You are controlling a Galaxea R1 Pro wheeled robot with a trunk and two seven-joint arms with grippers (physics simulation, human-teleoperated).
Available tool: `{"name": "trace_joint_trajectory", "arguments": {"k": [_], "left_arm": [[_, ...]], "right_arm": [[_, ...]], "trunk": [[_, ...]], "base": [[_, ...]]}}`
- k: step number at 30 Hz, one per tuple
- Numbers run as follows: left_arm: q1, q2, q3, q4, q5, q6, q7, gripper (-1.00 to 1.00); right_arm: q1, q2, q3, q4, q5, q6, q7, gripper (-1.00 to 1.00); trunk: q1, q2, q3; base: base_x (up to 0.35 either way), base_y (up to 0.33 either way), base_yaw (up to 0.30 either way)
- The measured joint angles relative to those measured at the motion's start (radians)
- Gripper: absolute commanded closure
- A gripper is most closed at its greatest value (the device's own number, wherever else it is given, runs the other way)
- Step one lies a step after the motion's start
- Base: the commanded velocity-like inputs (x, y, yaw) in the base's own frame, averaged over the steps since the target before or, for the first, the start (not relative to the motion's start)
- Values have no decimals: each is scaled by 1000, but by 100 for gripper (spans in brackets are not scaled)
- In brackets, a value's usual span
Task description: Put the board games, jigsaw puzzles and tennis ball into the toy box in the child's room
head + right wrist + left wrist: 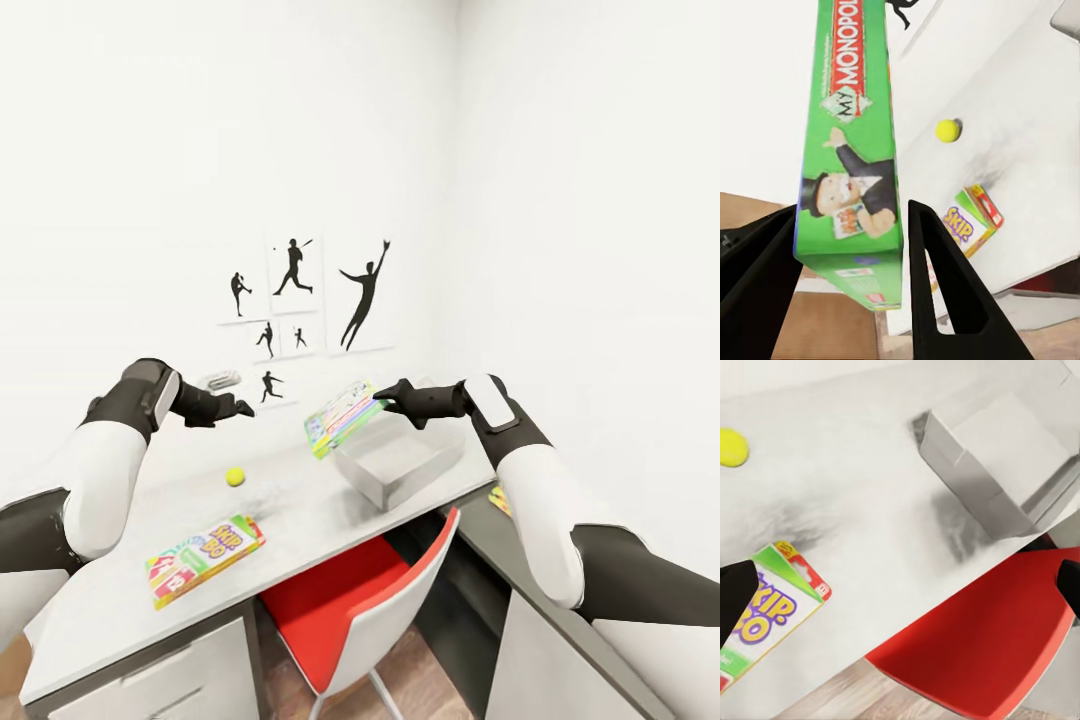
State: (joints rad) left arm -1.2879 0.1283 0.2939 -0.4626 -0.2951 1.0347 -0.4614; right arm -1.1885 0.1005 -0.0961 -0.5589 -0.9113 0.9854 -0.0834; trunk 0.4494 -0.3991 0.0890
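table (330,520): smooth matt grey-white top, faintly mottled, like laminate
toy box (400,462): plain light grey, matt, smooth walls, plastic-looking
skip-bo box (203,558): printed card, smooth with a slight sheen
monopoly box (855,150): printed green card, smooth, lightly glossy on its side panel
tennis ball (235,476): yellow-green, dull, soft-looking surface
chair (350,600): red seat, smooth and matt, with a white hard-looking shell edge
right gripper (844,247): fingers matt black, smooth, like plastic or rubber
arms (95,470): glossy white shells with matt black joints
floor (870,697): wood-look boards, low sheen
wall (560,200): flat white, matt
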Motion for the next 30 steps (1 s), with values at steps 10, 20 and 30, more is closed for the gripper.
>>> {"name": "trace_joint_trajectory", "arguments": {"k": [10, 20, 30], "left_arm": [[0, 0, 0, -3, 0, 0, 1, -100], [0, -1, 0, -3, 0, -1, 0, -100], [0, 0, 1, -3, 0, -1, -1, -100]], "right_arm": [[0, 0, 0, 0, 0, -4, 0, 100], [0, -1, 0, 0, 0, -3, 1, 100], [0, 0, 1, 0, 0, -7, 0, 100]], "trunk": [[0, 0, -2], [0, 0, -10], [0, 0, -15]], "base": [[185, -237, 72], [197, -110, -49], [244, 109, 63]]}}
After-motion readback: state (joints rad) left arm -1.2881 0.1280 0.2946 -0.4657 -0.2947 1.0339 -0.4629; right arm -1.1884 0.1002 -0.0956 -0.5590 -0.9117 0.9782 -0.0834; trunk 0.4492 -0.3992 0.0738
